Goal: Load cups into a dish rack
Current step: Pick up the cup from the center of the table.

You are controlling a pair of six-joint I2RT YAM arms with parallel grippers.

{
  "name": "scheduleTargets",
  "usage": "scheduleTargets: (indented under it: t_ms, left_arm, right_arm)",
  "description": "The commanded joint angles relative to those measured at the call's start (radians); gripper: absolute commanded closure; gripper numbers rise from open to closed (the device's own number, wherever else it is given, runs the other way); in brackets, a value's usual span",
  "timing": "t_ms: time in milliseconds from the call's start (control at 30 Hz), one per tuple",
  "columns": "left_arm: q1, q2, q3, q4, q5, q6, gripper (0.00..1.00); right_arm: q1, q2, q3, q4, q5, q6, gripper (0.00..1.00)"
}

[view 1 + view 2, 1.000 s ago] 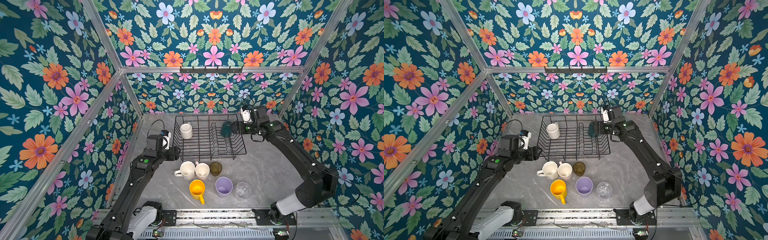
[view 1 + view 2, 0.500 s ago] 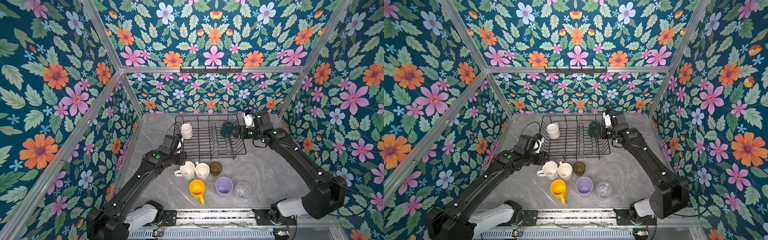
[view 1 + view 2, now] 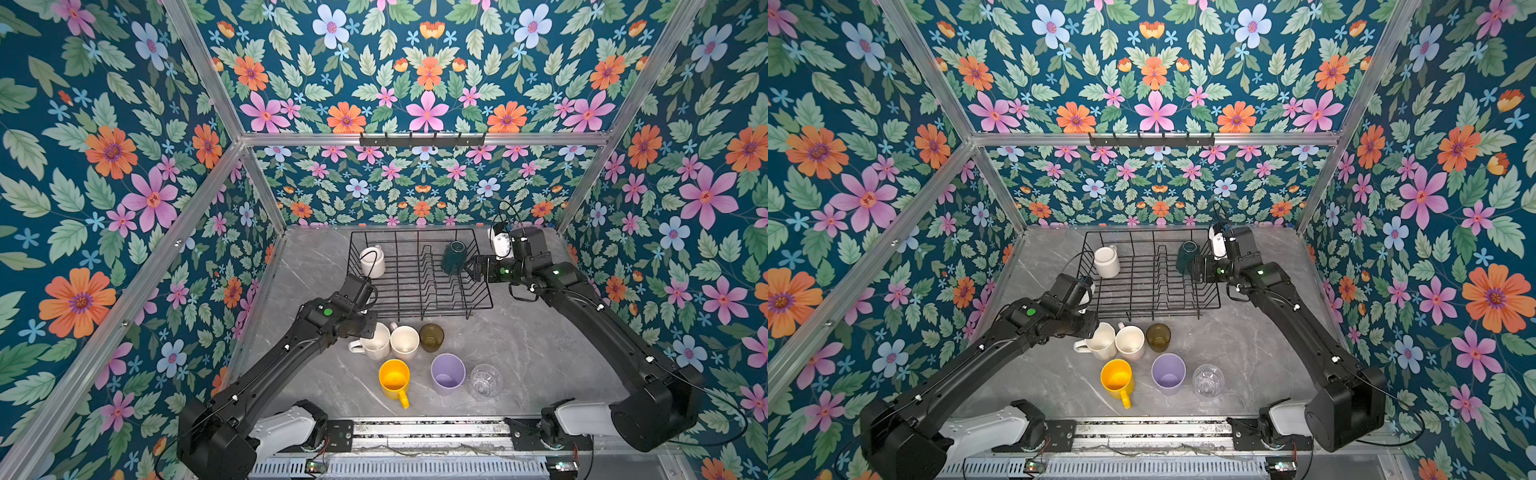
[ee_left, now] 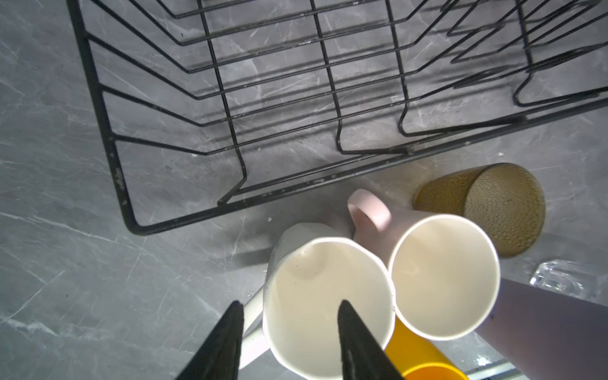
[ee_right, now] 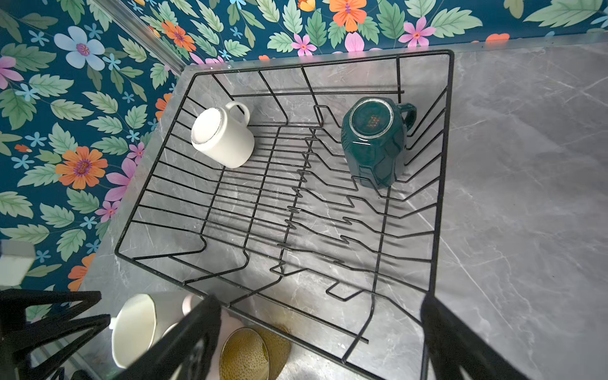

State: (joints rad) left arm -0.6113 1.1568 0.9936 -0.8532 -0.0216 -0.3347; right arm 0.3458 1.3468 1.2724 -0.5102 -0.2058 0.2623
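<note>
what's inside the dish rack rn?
Two cups, both base-up: a tilted white mug in the far left corner, a dark green mug far right. The rest of the dish rack shows bare wire. The mugs' insides are hidden.

The dish rack (image 3: 417, 308) stands far and central on the table (image 3: 540, 353). In it, a mug (image 3: 372, 262) sits far left and a second mug (image 3: 454, 258) far right. Just before the rack stand, left to right, a third mug (image 3: 380, 344), a fourth mug (image 3: 404, 341) touching it, and a glass (image 3: 431, 337). In the nearer row stand a fifth mug (image 3: 394, 379), a tumbler (image 3: 447, 374) and a second glass (image 3: 484, 380).
</note>
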Motion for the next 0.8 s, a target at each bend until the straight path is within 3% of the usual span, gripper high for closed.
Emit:
scheduleTargets:
  t_ms: [0,767]
  left_arm:
    - [-0.008,0.012,-0.002,-0.058,-0.035,-0.028,0.54]
    - [-0.027,0.134,-0.023,0.0,-0.06,-0.061,0.54]
  right_arm:
    - [0.001,-0.013,-0.004,0.021,0.011,0.009,0.06]
    - [0.002,-0.067,-0.042,0.001,0.048,-0.01,0.06]
